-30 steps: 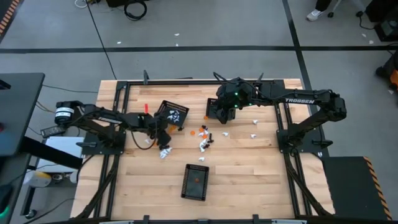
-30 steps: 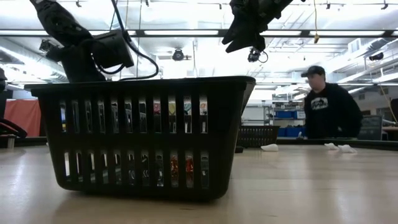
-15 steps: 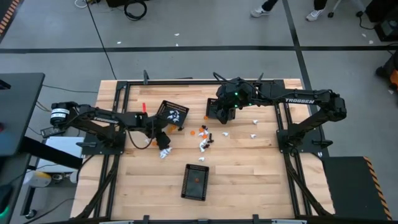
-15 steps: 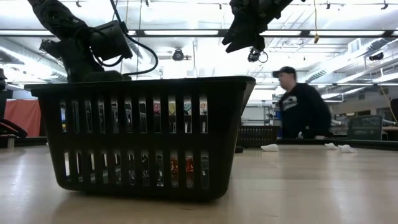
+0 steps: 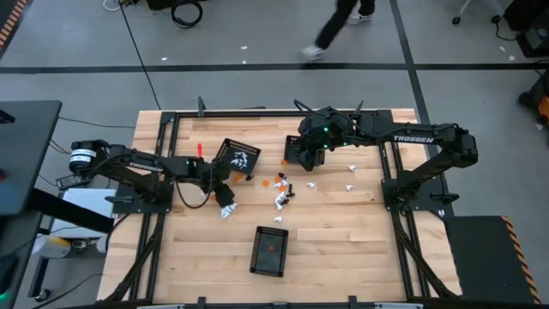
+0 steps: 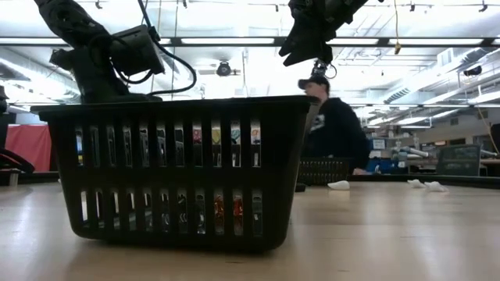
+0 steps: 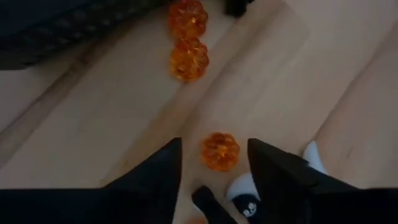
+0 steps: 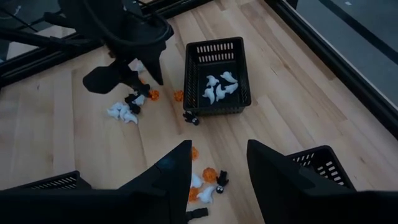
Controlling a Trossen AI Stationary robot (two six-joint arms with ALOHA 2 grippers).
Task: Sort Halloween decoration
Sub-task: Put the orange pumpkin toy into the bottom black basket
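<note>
The Halloween decoration is scattered as tiny orange, white and black trinkets (image 5: pixel 281 190) on the wooden table. My left gripper (image 7: pixel 214 146) hangs open just over the table near the far-left basket (image 5: pixel 238 157), which holds white ghosts (image 8: pixel 217 87). An orange pumpkin (image 7: pixel 220 151) lies on the wood between its fingertips, apart from both. Two more pumpkins (image 7: pixel 189 59) lie beyond it. A white ghost (image 7: pixel 244 186) and a black piece (image 7: pixel 211 202) lie beside it. My right gripper (image 8: pixel 217 152) stays open, high over the far-middle basket (image 5: pixel 300 150), with nothing in it.
A third black basket (image 5: pixel 269 251) stands near the table's front edge and fills the low view (image 6: pixel 180 172). More trinkets lie right of centre (image 5: pixel 350 167). A black frame (image 5: pixel 171 116) rims the table. A person (image 6: pixel 332 129) is beyond the far edge.
A person beyond the table's far edge has walked across the room, moving leftward in the low view.
</note>
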